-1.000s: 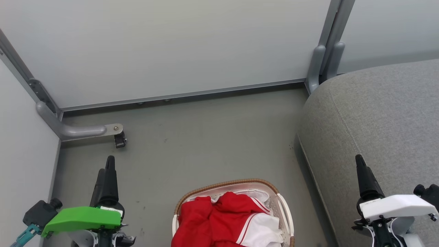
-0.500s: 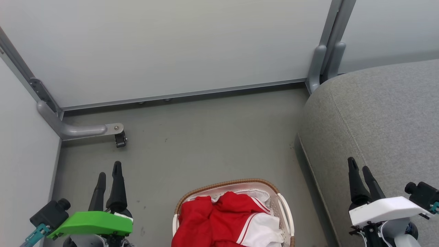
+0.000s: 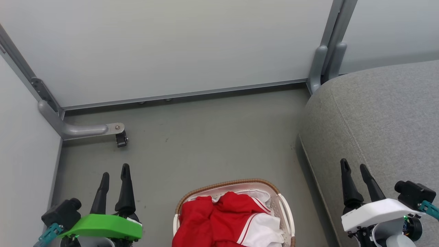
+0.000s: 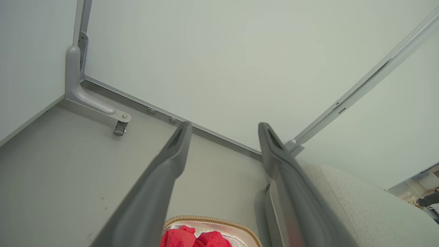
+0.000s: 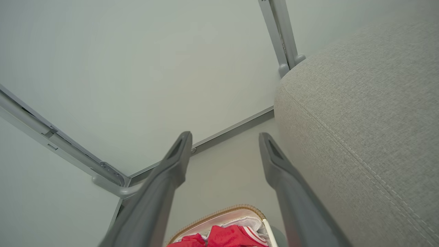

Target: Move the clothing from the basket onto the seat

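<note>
Clothing point(image 3: 212, 219), red with white panels, is touched by neither gripper: the left gripper point(image 3: 115, 170) is held with its fingers spread wide and empty above the floor point(image 3: 205, 137). The garments are bunched inside the basket point(image 3: 226, 183), with no long axis discernible. The right gripper point(image 3: 353, 163) is likewise spread and empty, seen against the seat point(image 3: 377, 113).

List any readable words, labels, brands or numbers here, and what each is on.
None can be read.
The clothing, basket and seat show no print.
A small white patch at the base of the left gripper may be a label: too small to read.
</note>
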### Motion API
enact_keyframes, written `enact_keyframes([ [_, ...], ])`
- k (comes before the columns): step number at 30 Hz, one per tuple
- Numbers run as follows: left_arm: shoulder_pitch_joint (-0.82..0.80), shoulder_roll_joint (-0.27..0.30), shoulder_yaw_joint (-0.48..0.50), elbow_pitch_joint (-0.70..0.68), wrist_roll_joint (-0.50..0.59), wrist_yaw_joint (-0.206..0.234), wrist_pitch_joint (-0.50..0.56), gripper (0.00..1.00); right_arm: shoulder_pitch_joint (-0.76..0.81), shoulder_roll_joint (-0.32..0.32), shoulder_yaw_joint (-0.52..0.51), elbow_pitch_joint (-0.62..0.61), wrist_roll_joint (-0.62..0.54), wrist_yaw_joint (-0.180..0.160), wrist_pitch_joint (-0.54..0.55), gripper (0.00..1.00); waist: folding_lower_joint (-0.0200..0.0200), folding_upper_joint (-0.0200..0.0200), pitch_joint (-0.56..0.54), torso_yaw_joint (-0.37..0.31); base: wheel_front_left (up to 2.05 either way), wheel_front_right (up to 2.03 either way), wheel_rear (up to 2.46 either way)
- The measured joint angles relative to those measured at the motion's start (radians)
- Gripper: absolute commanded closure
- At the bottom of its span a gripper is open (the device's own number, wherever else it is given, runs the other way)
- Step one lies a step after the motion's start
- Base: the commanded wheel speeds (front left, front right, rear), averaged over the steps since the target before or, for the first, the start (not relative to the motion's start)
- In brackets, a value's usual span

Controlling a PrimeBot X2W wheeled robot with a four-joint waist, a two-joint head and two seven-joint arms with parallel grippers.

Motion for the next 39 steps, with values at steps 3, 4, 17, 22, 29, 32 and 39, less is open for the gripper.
enact_keyframes([
  [3, 0.001, 0.0, -0.006, 0.0, 0.027, 0.0, -0.006, 0.0, 0.001, 0.0, 0.001, 0.0, -0.032, 0.0, -0.008, 0.0, 0.0, 0.0, -0.001, 0.001, 0.0, 0.0, 0.0],
  [4, 0.003, 0.0, -0.008, 0.0, 0.043, 0.0, -0.011, 0.0, 0.003, 0.0, 0.002, 0.0, -0.043, 0.0, -0.01, 0.0, 0.0, 0.0, -0.001, 0.001, 0.0, 0.0, 0.0],
  [17, 0.02, 0.001, -0.035, 0.021, 0.161, 0.009, -0.041, 0.0, 0.017, -0.002, 0.013, -0.003, -0.177, 0.0, -0.041, 0.0, 0.0, 0.0, -0.008, 0.008, 0.0, 0.0, 0.0],
  [22, 0.023, 0.001, -0.038, 0.033, 0.2, 0.011, -0.053, 0.0, 0.02, -0.003, 0.025, -0.006, -0.227, 0.0, -0.053, 0.0, 0.0, 0.0, -0.009, 0.011, 0.0, 0.0, 0.0],
  [29, 0.025, 0.002, -0.043, 0.05, 0.254, 0.013, -0.067, 0.0, 0.027, -0.004, 0.032, -0.007, -0.294, 0.0, -0.068, 0.0, 0.0, 0.0, -0.009, 0.013, 0.0, 0.0, 0.0],
  [32, 0.027, 0.002, -0.044, 0.053, 0.274, 0.013, -0.072, 0.0, 0.029, -0.004, 0.035, -0.007, -0.319, 0.0, -0.072, 0.0, 0.0, 0.0, -0.009, 0.014, 0.0, 0.0, 0.0],
  [39, 0.029, 0.002, -0.05, 0.054, 0.322, 0.018, -0.086, 0.0, 0.03, -0.004, 0.041, -0.008, -0.377, 0.0, -0.089, 0.0, 0.0, 0.0, -0.007, 0.015, 0.0, 0.0, 0.0],
])
